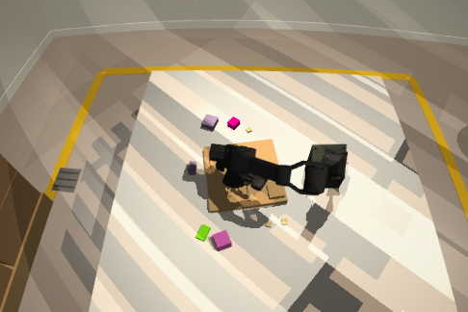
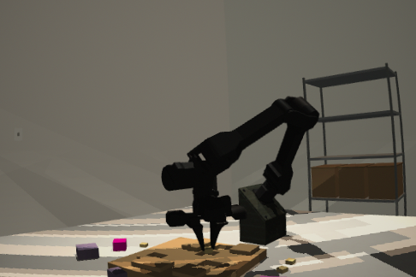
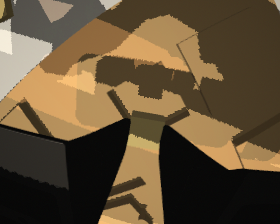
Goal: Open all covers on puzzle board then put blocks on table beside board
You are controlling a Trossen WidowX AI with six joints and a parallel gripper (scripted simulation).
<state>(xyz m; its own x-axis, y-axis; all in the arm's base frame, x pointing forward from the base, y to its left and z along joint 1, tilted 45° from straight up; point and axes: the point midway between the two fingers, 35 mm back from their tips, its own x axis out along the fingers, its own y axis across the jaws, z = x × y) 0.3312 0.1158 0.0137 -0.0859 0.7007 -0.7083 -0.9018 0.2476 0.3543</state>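
Observation:
The wooden puzzle board lies under the arm, partly hidden by it and by shadow. My gripper points down over the board, shut on a small olive-yellow block; how far the block is above its well is hard to tell. A flat square plate lies near one board corner. On the table are a lilac block, a pink block, a dark purple block, a green block and a magenta block. Most cover positions are unclear.
Small yellow pieces lie off the board: one beside the pink block, and two off the opposite edge. The arm's base stands beside the board. A shelf rack with brown boxes stands behind.

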